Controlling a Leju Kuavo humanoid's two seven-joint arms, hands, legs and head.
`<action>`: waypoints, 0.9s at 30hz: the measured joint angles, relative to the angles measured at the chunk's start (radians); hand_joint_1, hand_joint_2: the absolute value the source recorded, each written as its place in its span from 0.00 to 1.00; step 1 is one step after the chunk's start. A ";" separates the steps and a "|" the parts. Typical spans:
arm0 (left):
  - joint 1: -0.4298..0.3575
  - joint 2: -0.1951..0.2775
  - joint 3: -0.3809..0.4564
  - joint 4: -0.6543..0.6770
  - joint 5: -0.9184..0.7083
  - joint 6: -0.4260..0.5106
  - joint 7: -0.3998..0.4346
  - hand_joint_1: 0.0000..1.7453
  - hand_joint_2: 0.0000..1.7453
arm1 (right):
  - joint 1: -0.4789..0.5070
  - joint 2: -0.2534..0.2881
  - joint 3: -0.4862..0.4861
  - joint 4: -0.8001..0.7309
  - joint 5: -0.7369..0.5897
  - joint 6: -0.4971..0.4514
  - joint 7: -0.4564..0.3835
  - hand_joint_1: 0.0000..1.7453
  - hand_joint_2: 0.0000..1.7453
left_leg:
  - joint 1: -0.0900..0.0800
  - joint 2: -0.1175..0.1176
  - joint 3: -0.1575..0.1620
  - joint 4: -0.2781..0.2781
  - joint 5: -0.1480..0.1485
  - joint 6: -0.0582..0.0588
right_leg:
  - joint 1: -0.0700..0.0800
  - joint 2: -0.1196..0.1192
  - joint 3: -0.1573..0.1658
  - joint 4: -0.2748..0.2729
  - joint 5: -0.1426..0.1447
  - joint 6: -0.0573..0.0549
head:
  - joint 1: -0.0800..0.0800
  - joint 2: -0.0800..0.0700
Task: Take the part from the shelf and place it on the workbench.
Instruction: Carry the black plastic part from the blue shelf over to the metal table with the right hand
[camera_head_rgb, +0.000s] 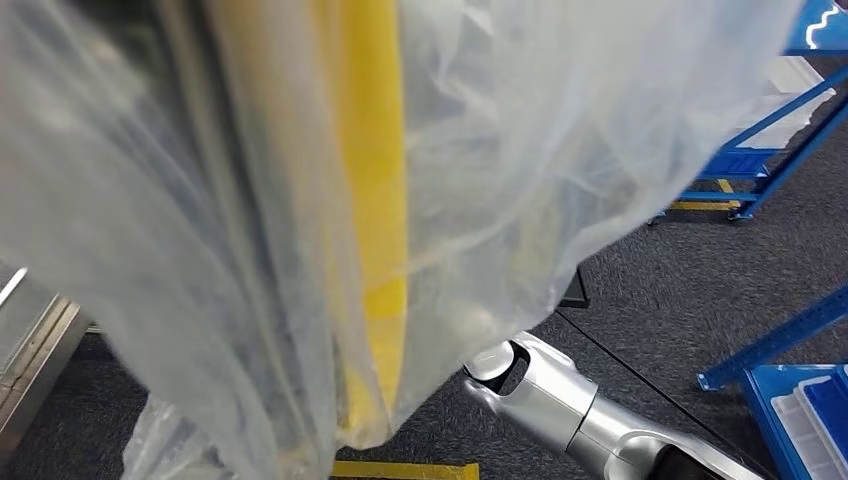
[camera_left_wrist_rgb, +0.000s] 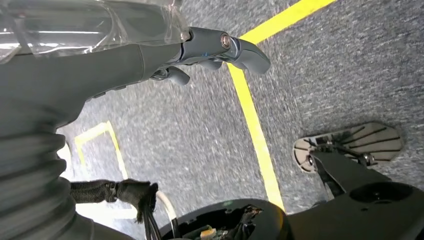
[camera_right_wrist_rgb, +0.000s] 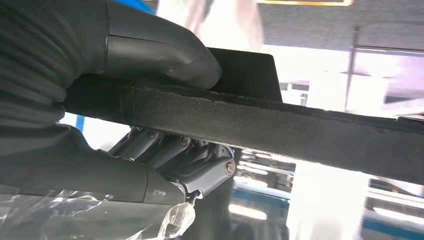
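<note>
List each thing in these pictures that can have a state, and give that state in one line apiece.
Plastic bag: wrapped round a yellow part, lifted close before the head camera.
Yellow part: inside the bag, off the floor.
Black bar: gripped by the right hand.
Right hand: thumb over the bar, fingers under it.
Left hand: fingers open, plastic film against it; holding nothing.
Blue shelves: standing on the floor, behind.

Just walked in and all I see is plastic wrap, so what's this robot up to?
It is carrying a long part wrapped in clear plastic, held up close to its head camera. The right hand grips a black padded bar of the part, thumb above and fingers below. The left hand has plastic against it. Grey carpet and blue shelving lie around; no workbench is in sight.
</note>
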 joint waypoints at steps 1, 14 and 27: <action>-0.001 -0.001 0.000 0.000 0.000 0.000 0.000 0.00 1.00 | -0.001 0.000 0.000 0.001 -0.001 0.000 -0.001 1.00 1.00 | 0.001 -0.013 -0.003 0.005 -0.003 -0.005 | -0.004 0.021 0.028 -0.064 0.027 0.001 | 0.001 0.000; 0.003 0.002 0.000 0.000 0.000 0.001 0.001 0.00 1.00 | -0.005 0.006 0.006 0.010 -0.003 -0.003 -0.004 1.00 1.00 | -0.002 0.086 -0.135 0.243 -0.085 -0.038 | 0.013 -0.089 0.059 -0.123 0.038 -0.045 | -0.007 0.000; 0.005 -0.002 0.006 0.001 0.014 0.003 0.000 0.00 1.00 | -0.004 0.009 0.009 0.017 -0.003 0.012 -0.008 1.00 1.00 | -0.015 0.060 0.003 -0.011 0.006 0.022 | 0.013 -0.034 -0.060 0.155 -0.103 -0.004 | 0.000 0.000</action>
